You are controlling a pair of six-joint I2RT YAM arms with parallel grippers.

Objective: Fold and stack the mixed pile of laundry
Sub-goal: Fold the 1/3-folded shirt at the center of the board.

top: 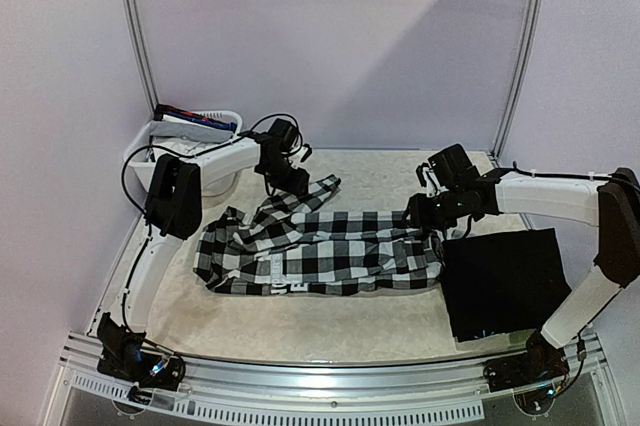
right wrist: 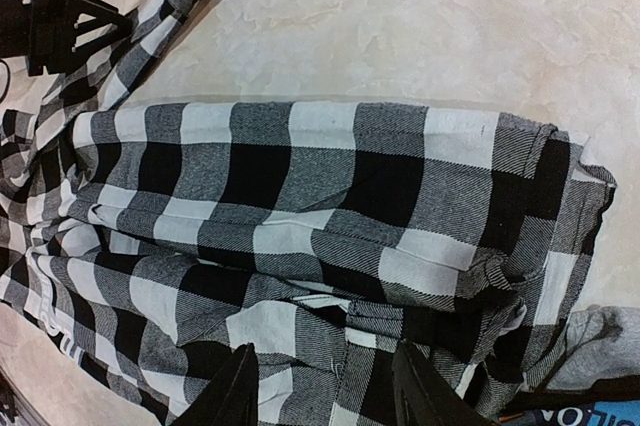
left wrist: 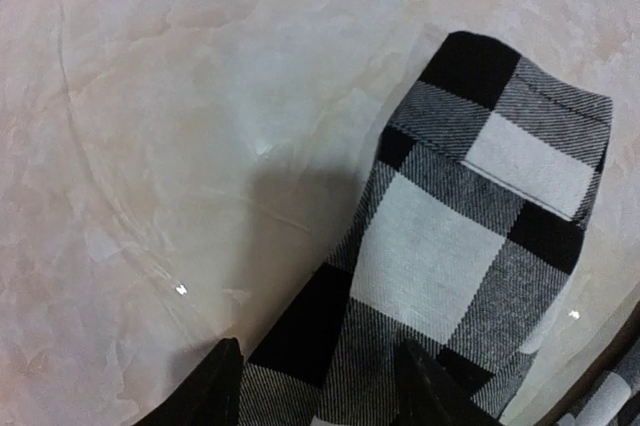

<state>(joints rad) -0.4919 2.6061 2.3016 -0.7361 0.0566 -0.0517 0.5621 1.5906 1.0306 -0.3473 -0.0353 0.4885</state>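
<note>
The black-and-white checkered shirt (top: 320, 251) lies spread across the middle of the table. My left gripper (top: 290, 178) is open over its far sleeve end (left wrist: 470, 196); the fingers (left wrist: 215, 391) straddle the cloth without closing on it. My right gripper (top: 425, 211) is open over the shirt's right end (right wrist: 330, 196), its fingers (right wrist: 420, 391) well above the crumpled fabric. A folded black garment (top: 505, 281) lies flat at the right. A grey cloth edge (right wrist: 600, 346) and a black piece with letters (right wrist: 570, 416) show at the right wrist view's lower right corner.
A white plastic basket (top: 160, 146) stands at the back left and holds more garments (top: 195, 118). Metal frame posts (top: 140, 36) and pale walls enclose the table. The left gripper also shows in the right wrist view (right wrist: 70, 21).
</note>
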